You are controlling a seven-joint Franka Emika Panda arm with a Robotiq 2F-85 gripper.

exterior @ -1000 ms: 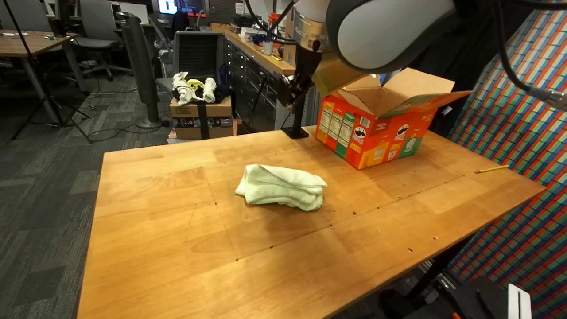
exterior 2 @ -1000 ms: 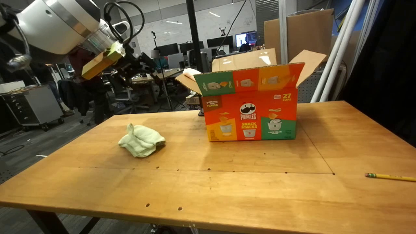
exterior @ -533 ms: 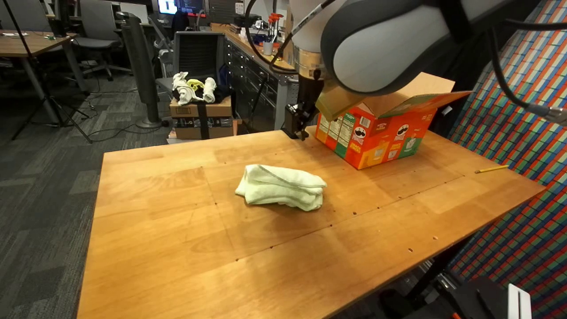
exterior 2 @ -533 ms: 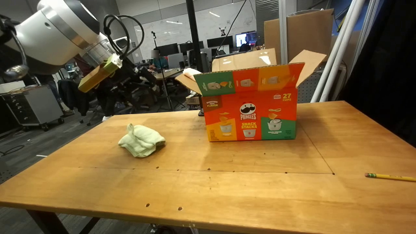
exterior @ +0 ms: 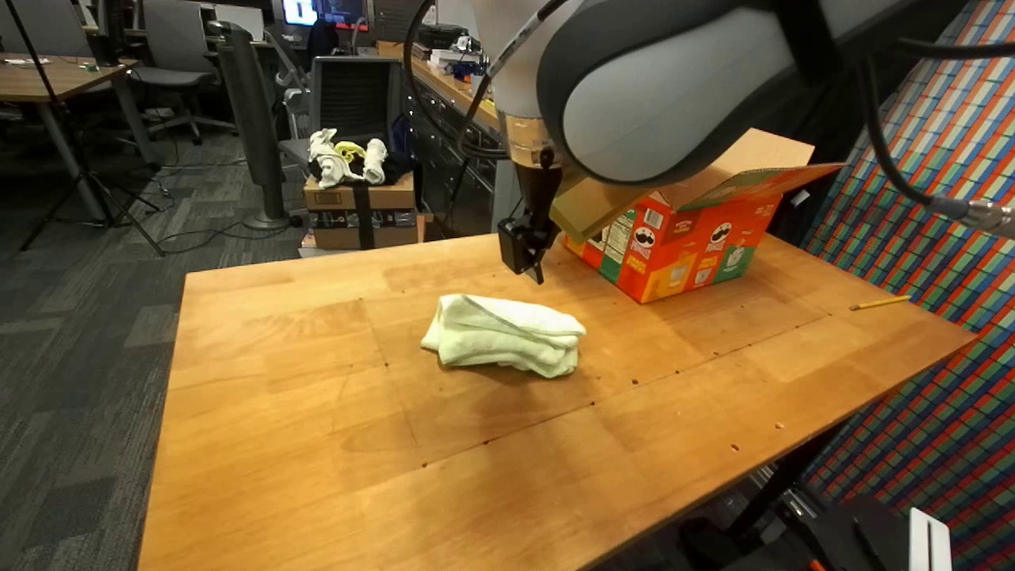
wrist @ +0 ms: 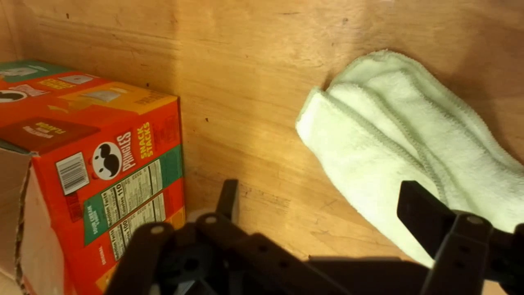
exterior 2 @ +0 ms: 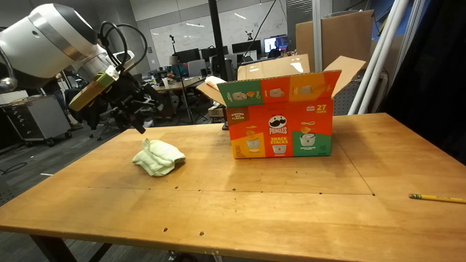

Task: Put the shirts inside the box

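Wrist view: your gripper (wrist: pixel 319 194) has its jaws wide apart, nothing held. The pale green folded cloth (wrist: pixel 405 151), prob. your "shirt", lies on the wooden tabletop (wrist: pixel 245 82), long axis diag., upper L to lower R. Jaws line up L–R here, so you'd likely want a wrist turn to pinch across the folds. Pringles box (wrist: pixel 106 164) is at L.

In an exterior view, the cloth (exterior: pixel 507 337) points approx. L–R, R end a bit nearer; gripper hangs above the tabletop, apart from the cloth. I'd call this the approach, pre-grasp.

In an exterior view, the cloth (exterior 2: pixel 158 158) seems more end-on, a corner poking up, apart from the Pringles box, whose flaps (exterior 2: pixel 280 89) are spread. Next you prob. shift over the cloth, go low, grip, then lift clear of the flaps.
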